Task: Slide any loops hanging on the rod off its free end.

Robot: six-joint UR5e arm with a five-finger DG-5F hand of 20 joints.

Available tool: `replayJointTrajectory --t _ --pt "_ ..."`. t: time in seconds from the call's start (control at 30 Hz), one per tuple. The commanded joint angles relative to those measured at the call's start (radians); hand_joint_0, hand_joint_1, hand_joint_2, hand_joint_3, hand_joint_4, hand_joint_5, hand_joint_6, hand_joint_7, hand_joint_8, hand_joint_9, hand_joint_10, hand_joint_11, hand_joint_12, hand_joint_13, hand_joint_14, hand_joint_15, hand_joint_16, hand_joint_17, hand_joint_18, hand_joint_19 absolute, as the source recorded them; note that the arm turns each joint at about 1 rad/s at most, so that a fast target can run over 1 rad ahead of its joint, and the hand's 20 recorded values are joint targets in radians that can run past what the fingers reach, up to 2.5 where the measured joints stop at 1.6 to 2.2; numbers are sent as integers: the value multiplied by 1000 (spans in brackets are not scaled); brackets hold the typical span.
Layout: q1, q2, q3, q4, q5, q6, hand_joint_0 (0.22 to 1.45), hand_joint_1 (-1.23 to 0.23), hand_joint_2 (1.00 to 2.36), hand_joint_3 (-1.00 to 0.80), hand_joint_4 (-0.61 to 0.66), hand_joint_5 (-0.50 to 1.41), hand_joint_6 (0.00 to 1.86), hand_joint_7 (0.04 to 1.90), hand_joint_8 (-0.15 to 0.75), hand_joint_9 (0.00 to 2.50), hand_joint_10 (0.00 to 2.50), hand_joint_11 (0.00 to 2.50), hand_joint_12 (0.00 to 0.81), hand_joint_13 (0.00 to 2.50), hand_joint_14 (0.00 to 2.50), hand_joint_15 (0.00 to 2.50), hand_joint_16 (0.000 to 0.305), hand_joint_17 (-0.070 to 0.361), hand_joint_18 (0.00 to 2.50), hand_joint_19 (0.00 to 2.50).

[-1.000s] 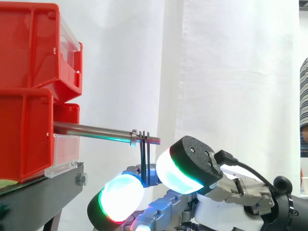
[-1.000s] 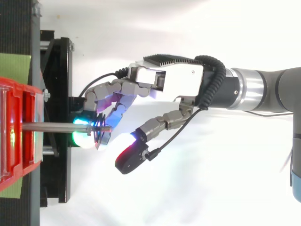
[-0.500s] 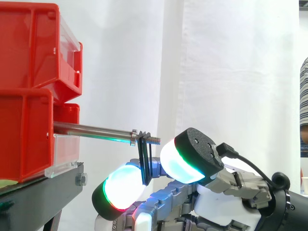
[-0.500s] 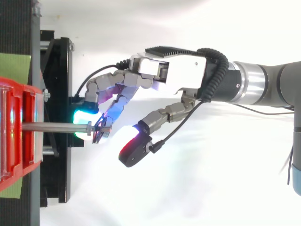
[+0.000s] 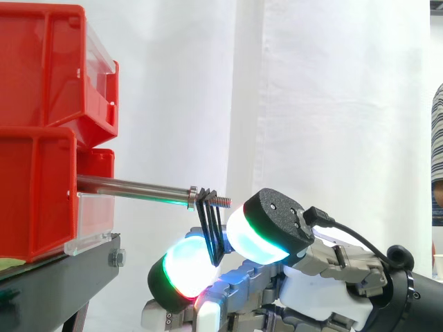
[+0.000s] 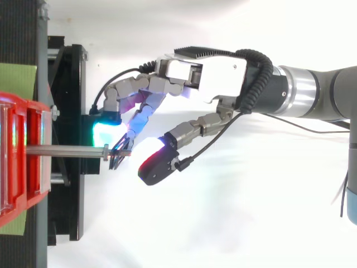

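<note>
just above the hand (image 6: 206, 84), thin dark loops (image 5: 210, 228) hang at the silver metal rod's (image 5: 131, 187) threaded tip, between glowing pads (image 5: 187, 266) still apart; seemingly mid pull-off, needing a draw back toward the wrist.

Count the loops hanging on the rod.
2 that I can tell: dark loops side by side on the rod, at its threaded free end, lower parts between the open fingers. They overlap, so another may be hidden.
</note>
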Motion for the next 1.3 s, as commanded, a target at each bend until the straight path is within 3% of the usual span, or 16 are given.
replayJointTrajectory --t 0.0,0.13,0.27,0.33,0.47,0.77,0.97,1.27 --pt "-2 0 0 0 -4 0 637 -655 1014 -312 198 -71 502 1247 251 1030 10 273 305 627 5 117 41 91 565 346" --pt "-2 0 0 0 -4 -1 625 -676 1013 -295 178 -63 501 1332 251 1023 12 269 308 627 4 115 41 92 567 352" --pt "-1 0 0 6 -4 -1 609 -695 1013 -275 167 -82 590 1213 258 1018 10 289 316 629 4 116 42 93 576 355" --pt "-2 0 0 9 -4 -1 599 -703 1013 -223 172 -110 735 976 272 1024 10 290 334 639 3 114 44 100 601 330" --pt "-1 0 3 9 -4 -3 593 -725 1010 -139 157 -134 848 894 299 1035 11 298 363 660 4 99 51 114 654 306" --pt "1 0 6 9 -4 -3 596 -722 1000 -42 95 -131 902 888 321 1066 9 315 386 684 4 93 56 125 700 285" --pt "1 0 6 9 -4 -3 573 -725 1090 -37 59 -125 906 889 321 1085 9 318 391 697 4 92 57 127 721 284" --pt "4 0 6 9 -4 -4 508 -713 1357 -59 -22 -105 890 949 324 1124 9 316 401 715 2 85 59 133 753 273"
